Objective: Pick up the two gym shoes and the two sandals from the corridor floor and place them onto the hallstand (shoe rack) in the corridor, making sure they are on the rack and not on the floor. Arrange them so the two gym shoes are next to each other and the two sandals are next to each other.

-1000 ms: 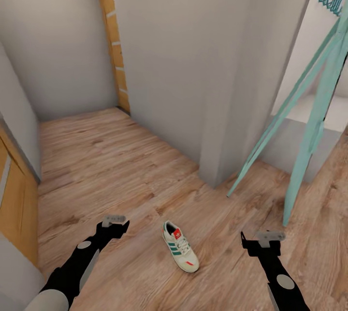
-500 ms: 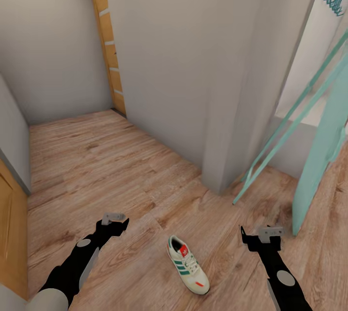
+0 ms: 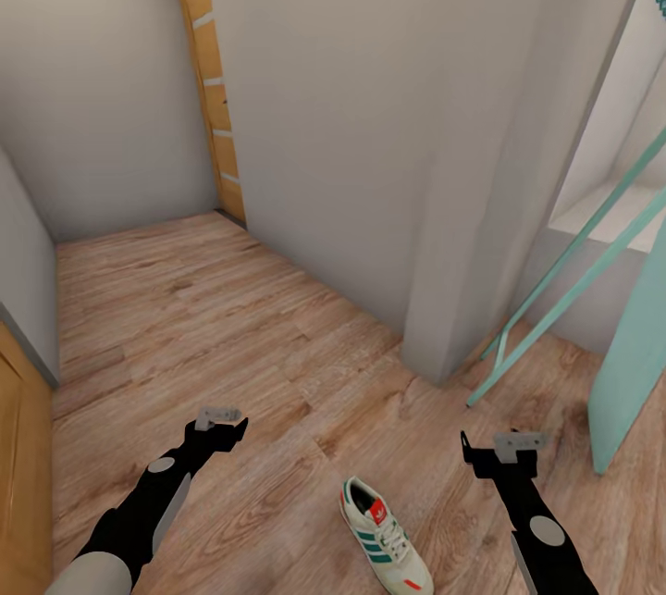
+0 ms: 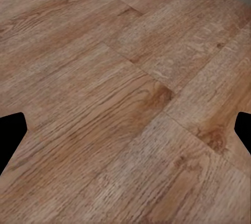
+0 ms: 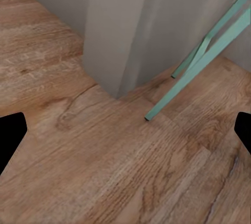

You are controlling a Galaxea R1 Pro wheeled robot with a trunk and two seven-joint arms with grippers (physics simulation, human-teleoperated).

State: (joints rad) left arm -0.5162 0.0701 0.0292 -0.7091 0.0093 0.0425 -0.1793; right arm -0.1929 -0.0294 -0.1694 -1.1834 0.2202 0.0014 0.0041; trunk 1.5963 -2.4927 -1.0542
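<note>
One white lace-up gym shoe with green stripes (image 3: 386,549) flat on the light brown wood-plank floor (image 3: 203,317), toe toward the robot, heel away. Between two black grippers, left (image 3: 222,426) and right (image 3: 504,453), both wide open and holding nothing. Slanted mint-green metal legs (image 3: 564,271) off to the right.

White gym shoe (image 3: 386,538) upright on floor (image 3: 231,317)

One gym shoe (image 3: 386,535), two tools, left (image 3: 220,425) and right (image 3: 504,452), two wooden doors (image 3: 211,86).
</note>
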